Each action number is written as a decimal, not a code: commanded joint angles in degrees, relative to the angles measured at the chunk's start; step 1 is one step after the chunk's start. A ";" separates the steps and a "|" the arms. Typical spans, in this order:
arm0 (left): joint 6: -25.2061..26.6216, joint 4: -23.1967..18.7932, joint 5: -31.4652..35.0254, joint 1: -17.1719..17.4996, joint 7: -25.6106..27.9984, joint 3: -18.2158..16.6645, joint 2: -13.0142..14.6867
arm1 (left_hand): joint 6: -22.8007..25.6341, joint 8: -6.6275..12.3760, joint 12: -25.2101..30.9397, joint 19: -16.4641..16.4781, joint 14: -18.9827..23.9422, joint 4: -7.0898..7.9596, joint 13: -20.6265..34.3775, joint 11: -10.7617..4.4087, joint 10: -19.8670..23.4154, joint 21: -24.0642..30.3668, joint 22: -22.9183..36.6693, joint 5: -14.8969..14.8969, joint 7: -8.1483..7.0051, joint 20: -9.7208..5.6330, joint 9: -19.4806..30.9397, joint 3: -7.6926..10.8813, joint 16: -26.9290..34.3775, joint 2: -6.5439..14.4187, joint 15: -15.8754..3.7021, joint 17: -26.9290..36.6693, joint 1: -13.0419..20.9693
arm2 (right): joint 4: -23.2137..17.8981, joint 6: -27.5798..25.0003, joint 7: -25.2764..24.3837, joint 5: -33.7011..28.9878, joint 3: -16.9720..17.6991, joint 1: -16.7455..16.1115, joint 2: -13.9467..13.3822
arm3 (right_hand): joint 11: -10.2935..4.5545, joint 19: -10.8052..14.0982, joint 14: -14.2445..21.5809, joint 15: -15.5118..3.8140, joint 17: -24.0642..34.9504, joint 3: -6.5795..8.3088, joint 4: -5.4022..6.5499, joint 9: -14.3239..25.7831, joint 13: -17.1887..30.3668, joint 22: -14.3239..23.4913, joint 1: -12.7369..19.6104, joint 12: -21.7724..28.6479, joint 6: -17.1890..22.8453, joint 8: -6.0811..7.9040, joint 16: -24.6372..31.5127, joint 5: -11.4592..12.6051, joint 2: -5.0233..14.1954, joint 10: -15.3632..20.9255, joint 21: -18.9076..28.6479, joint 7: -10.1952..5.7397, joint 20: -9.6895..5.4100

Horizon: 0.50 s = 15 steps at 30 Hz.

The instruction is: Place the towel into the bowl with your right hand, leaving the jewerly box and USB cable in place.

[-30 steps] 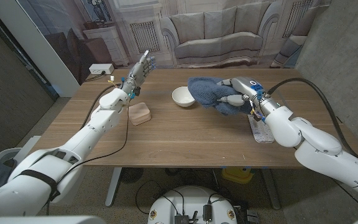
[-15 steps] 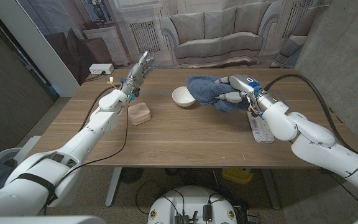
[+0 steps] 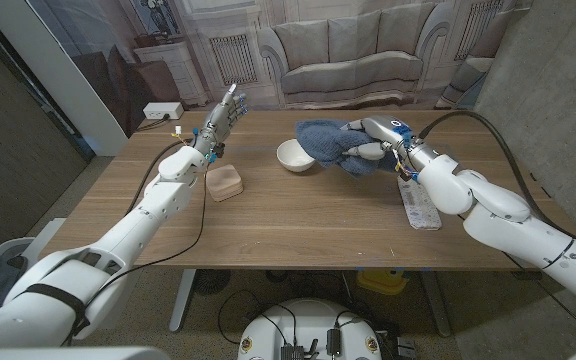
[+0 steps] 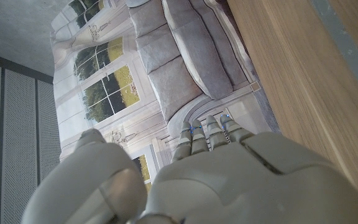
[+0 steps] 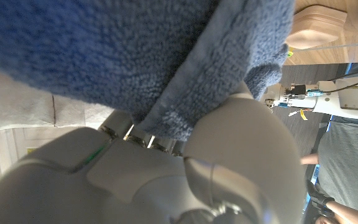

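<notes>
Carrying the towel (image 3: 333, 146), the right hand (image 3: 376, 140) grips it and has moved nearer the bowl (image 3: 296, 156); left hand (image 3: 220, 117) empty, fingers extended.

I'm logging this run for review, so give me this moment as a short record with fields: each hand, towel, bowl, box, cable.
right hand: right hand grips the blue towel, raised off the table
left hand: left hand raised, fingers apart, holding nothing
towel: bunched, just right of the bowl, not yet in it
bowl: white bowl, upright, nothing seen inside
jewelry box: jewelry box on the table, untouched
USB cable: packaged USB cable by the right forearm
</notes>
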 commanded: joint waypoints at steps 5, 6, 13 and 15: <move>0.46 -1.93 -0.34 1.49 1.37 -0.40 0.42 | 0.40 0.11 -0.13 -0.05 0.34 0.26 0.02 0.16 0.28 0.46 0.30 -0.27 -0.18 0.32 0.16 -0.29 0.49 0.26 0.09 0.13 0.25 | 6.02 6.25 0.49 -0.27 -3.38 6.16 2.47 | 0.11 -0.35 -0.08 -6.26 0.08 0.08 0.48 0.09 0.22 0.17 6.79 -0.02 0.86 -0.08 -0.12 0.18 7.31 0.77 0.38 0.20 -6.24; 0.51 -2.16 -0.31 1.58 1.46 -0.44 0.55 | 0.40 0.10 -0.15 -0.04 0.34 0.26 0.02 0.13 0.24 0.46 0.30 -0.28 -0.17 0.30 0.16 -0.29 0.49 0.26 0.05 0.13 0.26 | 6.53 6.73 0.45 -0.27 -3.63 6.60 2.75 | 0.11 -0.34 -0.05 -6.21 0.08 0.05 0.53 0.09 0.22 0.17 6.72 -0.03 0.90 -0.08 -0.11 0.17 7.32 0.78 0.40 0.21 -6.22; 0.87 -3.36 -0.46 2.16 1.80 -0.78 1.24 | 0.39 0.09 -0.13 -0.06 0.36 0.26 0.02 0.08 0.32 0.45 0.30 -0.29 -0.06 0.30 0.16 -0.35 0.49 0.27 0.05 0.13 0.28 | 9.93 9.90 0.54 -0.64 -5.54 9.80 4.77 | 0.21 -0.32 0.12 -6.17 0.10 -0.09 0.72 0.08 0.22 0.17 6.45 -0.09 1.06 -0.11 -0.06 0.16 7.29 0.92 0.51 0.36 -6.20; 1.09 -3.55 -0.48 2.25 1.78 -0.78 1.42 | 0.40 0.09 -0.13 -0.06 0.41 0.26 0.02 0.10 0.33 0.45 0.30 -0.29 -0.07 0.31 0.16 -0.37 0.51 0.28 0.05 0.13 0.29 | 10.65 10.61 0.50 -0.83 -5.96 10.55 5.27 | 0.22 -0.31 0.13 -6.18 0.09 -0.11 0.74 0.09 0.22 0.17 6.42 -0.11 1.09 -0.11 -0.07 0.16 7.29 0.92 0.53 0.32 -6.20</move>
